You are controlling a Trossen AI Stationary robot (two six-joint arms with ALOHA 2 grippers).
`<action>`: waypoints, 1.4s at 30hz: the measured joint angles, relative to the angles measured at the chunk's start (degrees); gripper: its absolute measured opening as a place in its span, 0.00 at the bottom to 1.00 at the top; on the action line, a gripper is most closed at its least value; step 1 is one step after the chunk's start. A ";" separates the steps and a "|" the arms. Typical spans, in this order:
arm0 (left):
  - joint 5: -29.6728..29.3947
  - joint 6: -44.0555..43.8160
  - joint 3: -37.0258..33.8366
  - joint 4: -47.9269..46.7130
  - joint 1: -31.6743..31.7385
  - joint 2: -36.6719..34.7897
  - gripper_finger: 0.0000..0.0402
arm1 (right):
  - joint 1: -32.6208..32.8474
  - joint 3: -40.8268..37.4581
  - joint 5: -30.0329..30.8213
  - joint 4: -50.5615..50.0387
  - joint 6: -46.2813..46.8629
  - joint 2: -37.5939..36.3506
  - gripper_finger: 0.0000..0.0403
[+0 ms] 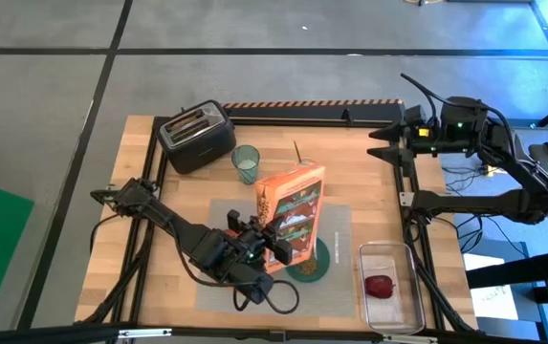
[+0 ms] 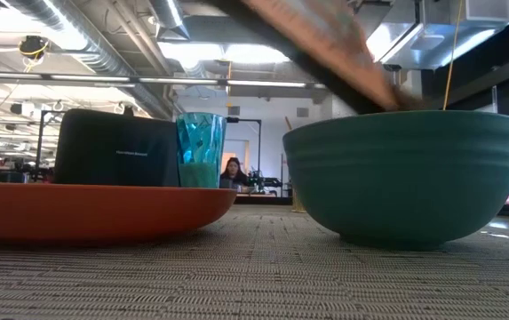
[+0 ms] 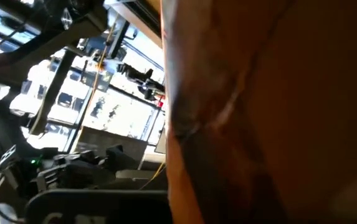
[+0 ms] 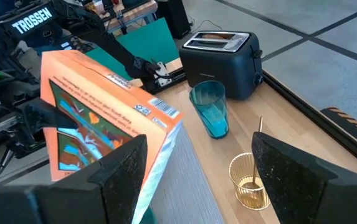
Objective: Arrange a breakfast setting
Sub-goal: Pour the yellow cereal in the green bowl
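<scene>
My left gripper [image 1: 272, 247] is shut on an orange cereal box [image 1: 291, 212], which hangs tilted over the teal bowl [image 2: 405, 173] on the grey placemat [image 1: 339, 218]. In the low view the box [image 2: 325, 44] slopes down toward the bowl's rim. The orange plate [image 2: 94, 212] rests on the mat beside the bowl; the box and arm hide it in the high view. Past the mat's far edge stands the green-tinted glass [image 1: 246, 163]. The red fruit [image 1: 380, 286] lies in a clear tub [image 1: 393, 256]. My right gripper [image 1: 388, 141] waits open at the far right. My left gripper holds the cereal box at its near end [image 1: 283, 241], coming from the table's near left side. The gripper's own body hides the fingers, so the kind of hold cannot be told. The box is lifted clear of the table and tilted over the bowl.
A black toaster [image 1: 197, 136] stands at the far left corner. A gold wire cup [image 4: 251, 180] with a thin gold handle in it stands behind the mat, right of the glass. A dark rail [image 1: 312, 113] borders the far edge. Bare wood lies at the near left.
</scene>
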 joint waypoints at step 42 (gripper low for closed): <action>1.28 -0.05 -0.02 -0.72 3.14 -0.04 0.06 | -0.02 0.00 -0.07 0.07 -0.90 2.32 0.70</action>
